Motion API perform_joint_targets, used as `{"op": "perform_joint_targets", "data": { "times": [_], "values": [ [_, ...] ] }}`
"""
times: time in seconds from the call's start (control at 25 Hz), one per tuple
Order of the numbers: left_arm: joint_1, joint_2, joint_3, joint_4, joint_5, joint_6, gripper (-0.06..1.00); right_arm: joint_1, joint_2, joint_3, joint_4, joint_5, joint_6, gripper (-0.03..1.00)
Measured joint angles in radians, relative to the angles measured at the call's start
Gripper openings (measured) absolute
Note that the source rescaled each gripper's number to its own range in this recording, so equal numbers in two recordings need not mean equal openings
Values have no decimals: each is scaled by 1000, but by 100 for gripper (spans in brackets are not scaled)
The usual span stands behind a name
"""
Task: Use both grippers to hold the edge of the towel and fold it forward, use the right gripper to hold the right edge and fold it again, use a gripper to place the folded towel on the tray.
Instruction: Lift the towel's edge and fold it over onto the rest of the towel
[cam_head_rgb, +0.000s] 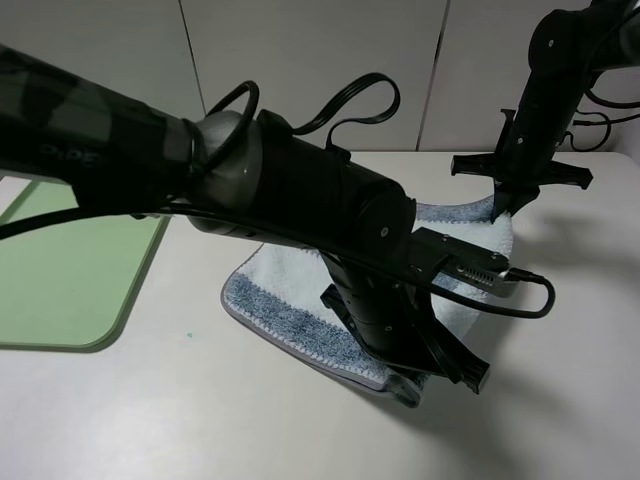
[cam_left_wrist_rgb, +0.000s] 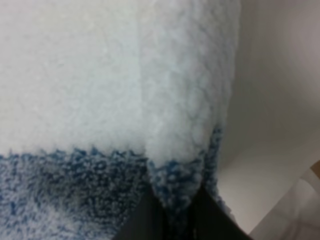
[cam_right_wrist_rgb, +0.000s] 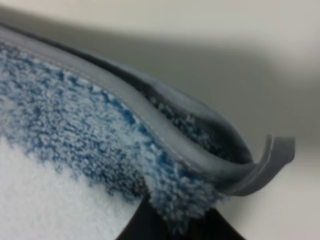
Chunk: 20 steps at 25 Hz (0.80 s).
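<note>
towel (cam_head_rgb: 290, 300) pinched in left hand (cam_left_wrist_rgb: 172, 217), right hand (cam_right_wrist_rgb: 177, 225)

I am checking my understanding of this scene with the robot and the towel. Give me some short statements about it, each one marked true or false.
1. The towel lies on the tray. False: it lies on the table, apart from the tray and to its right in the high view.
2. The left gripper has towel cloth between its fingers. True.
3. The right gripper holds the towel close to the grey hem and a small loop. True.
4. The towel is striped red and white. False: its stripes are blue-grey and white.
</note>
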Motion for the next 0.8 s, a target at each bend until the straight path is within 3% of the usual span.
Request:
{"op": "perform_joint_targets", "data": {
  "times": [0.52,0.8],
  "values": [
    [-3,0,-130,-1,79,0,0,0,-109,-5,-174,124,-5,0],
    [-69,0,-169,1,70,2,0,-27,-164,-5,-201,165,-9,0]
  ]
}}
